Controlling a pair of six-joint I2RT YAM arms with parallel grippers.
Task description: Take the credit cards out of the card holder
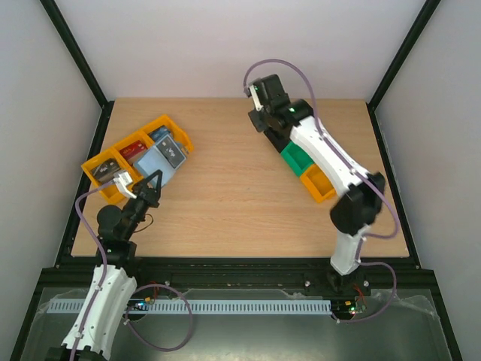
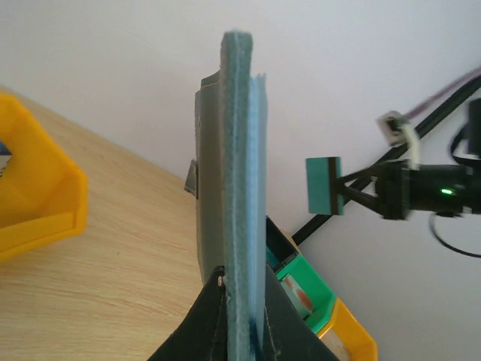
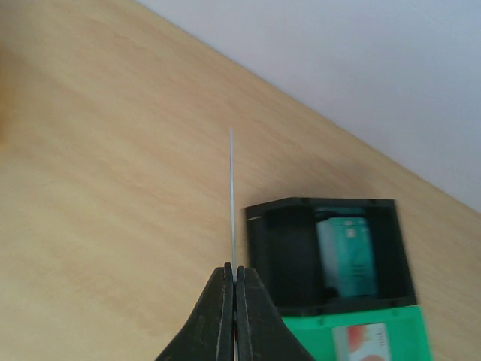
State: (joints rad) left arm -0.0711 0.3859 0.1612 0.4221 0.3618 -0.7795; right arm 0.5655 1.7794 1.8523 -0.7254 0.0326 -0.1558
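Note:
The card holder point(image 2: 239, 150) stands edge-on in the left wrist view, a blue felt bifold clamped between my left gripper's point(image 2: 242, 284) black fingers. A darker grey sheet lies against its left face. Seen from above, the holder point(image 1: 161, 160) hangs over the orange trays and the left gripper point(image 1: 152, 180) is shut on its near edge. My right gripper point(image 3: 236, 272) is shut on one credit card point(image 3: 233, 203), seen as a thin upright line beside the black tray. The same teal card point(image 2: 324, 186) shows face-on across the table. Another teal card point(image 3: 346, 256) lies inside the black tray.
Orange trays point(image 1: 96, 167) with red, blue and grey cards sit at the left of the table. On the right, under the right arm, runs a row of a black tray point(image 3: 259, 256), a green tray point(image 1: 299, 159) and an orange tray point(image 1: 322, 188). Walls enclose the table.

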